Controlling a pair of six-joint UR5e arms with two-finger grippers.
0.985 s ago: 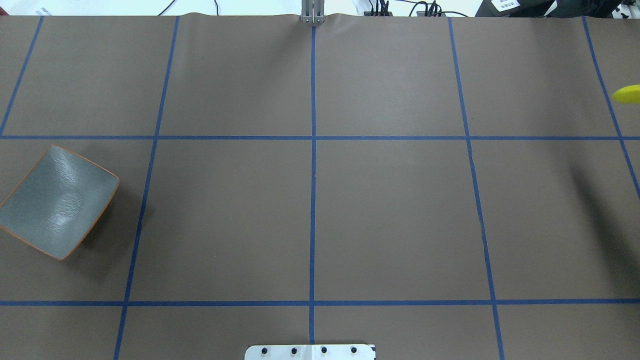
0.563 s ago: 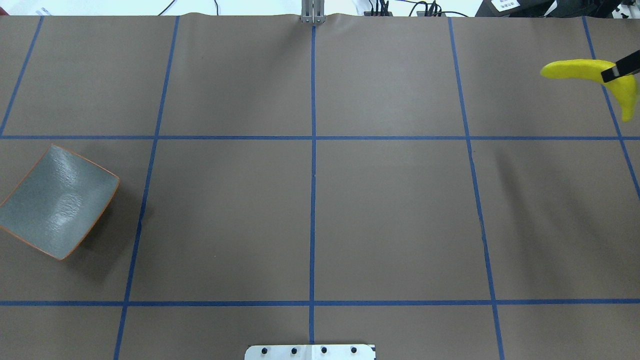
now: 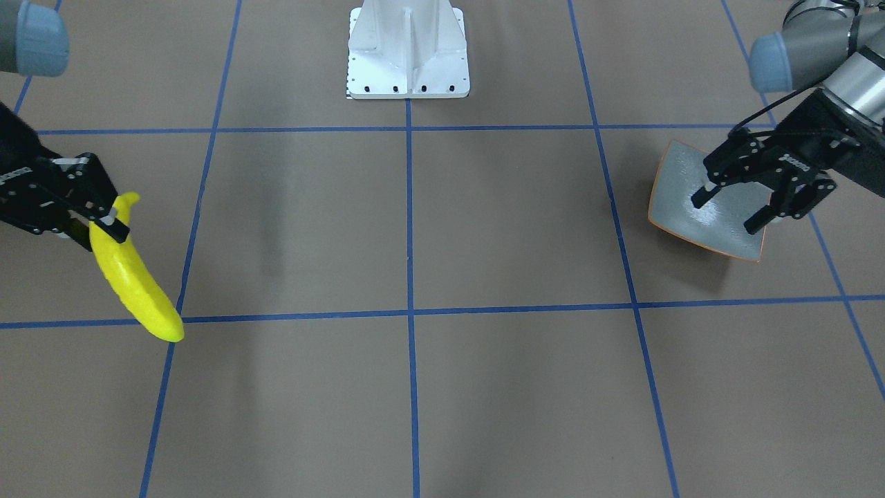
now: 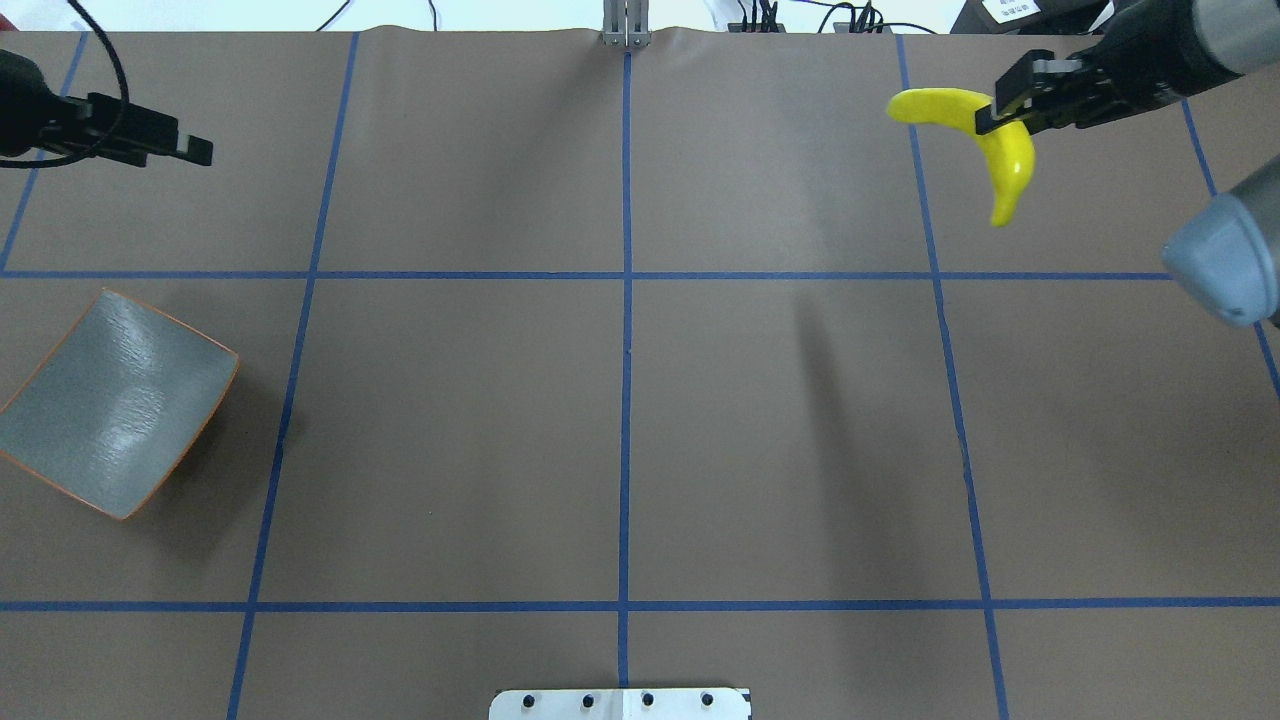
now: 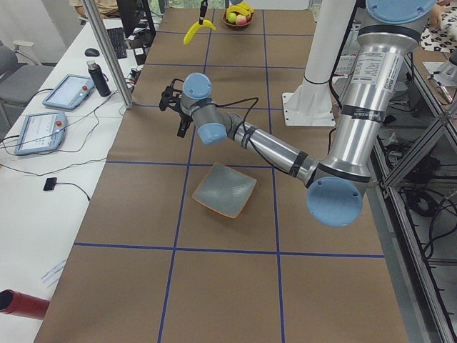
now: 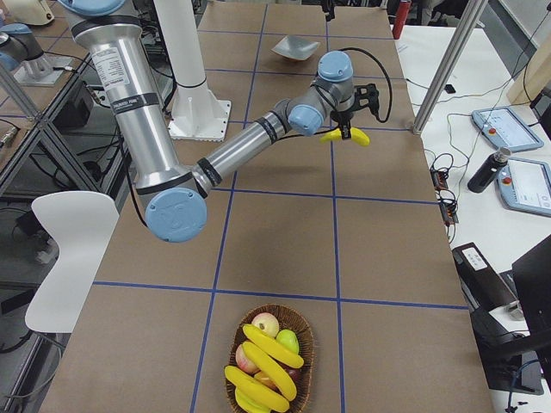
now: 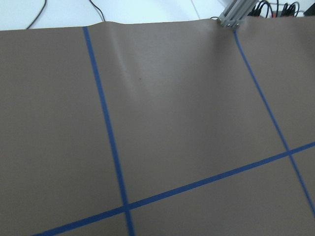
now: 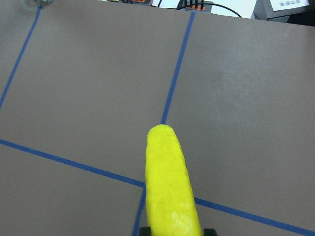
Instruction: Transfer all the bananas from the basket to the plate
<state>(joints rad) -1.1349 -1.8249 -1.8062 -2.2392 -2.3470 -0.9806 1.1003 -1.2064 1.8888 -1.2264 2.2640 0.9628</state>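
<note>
Yellow banana [image 4: 1005,165] hangs clamped in the right gripper [image 4: 988,116], airborne. The plate [image 4: 110,400] sits empty. More bananas [image 6: 274,351] wait in the basket [image 6: 310,353]. The left gripper [image 3: 726,213] gapes wide.

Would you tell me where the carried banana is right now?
In the overhead view the banana hangs in the right hand above the far right of the table, across from the plate at the left edge.

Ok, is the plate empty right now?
Empty: the plate shows only bare glaze, and the banana hangs in the right gripper across the table.
</note>
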